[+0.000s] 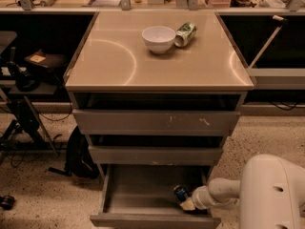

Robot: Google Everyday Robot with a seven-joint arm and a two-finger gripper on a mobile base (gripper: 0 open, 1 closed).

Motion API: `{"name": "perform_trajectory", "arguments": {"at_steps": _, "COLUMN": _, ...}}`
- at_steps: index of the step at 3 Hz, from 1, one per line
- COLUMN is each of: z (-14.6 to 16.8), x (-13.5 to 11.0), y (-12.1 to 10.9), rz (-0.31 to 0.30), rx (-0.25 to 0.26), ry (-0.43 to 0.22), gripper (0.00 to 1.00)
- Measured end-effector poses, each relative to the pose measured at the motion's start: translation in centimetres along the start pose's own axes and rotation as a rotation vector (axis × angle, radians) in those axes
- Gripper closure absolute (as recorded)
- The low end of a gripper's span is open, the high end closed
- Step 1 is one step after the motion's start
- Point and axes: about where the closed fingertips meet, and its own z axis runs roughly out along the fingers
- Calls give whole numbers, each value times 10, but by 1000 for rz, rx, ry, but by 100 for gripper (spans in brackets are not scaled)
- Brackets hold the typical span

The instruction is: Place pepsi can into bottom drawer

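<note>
The pepsi can (pixel 180 192), dark blue with a silver top, is inside the open bottom drawer (pixel 143 191) at its right side, near the front. My gripper (pixel 187 203) reaches into the drawer from the right and sits right against the can's lower end. The white arm (pixel 224 191) and body fill the lower right corner. The drawer's flat front (pixel 152 220) is pulled out toward the camera. The two slimmer drawers above it are slightly open.
On the cabinet top (pixel 109 56) stand a white bowl (pixel 158 38) and a green can (pixel 185 34) lying on its side next to it. A dark bag (pixel 78 154) and stands sit on the floor to the left. A shelf is at the right.
</note>
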Motion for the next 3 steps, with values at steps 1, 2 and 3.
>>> {"name": "perform_trajectory", "arguments": {"at_steps": 1, "z": 0, "x": 0, "y": 0, "rz": 0, "rx": 0, "ry": 0, "gripper": 13}}
{"name": "perform_trajectory", "arguments": {"at_steps": 2, "z": 0, "x": 0, "y": 0, "rz": 0, "rx": 0, "ry": 0, "gripper": 0}}
{"name": "perform_trajectory", "arguments": {"at_steps": 3, "z": 0, "x": 0, "y": 0, "rz": 0, "rx": 0, "ry": 0, "gripper": 0}}
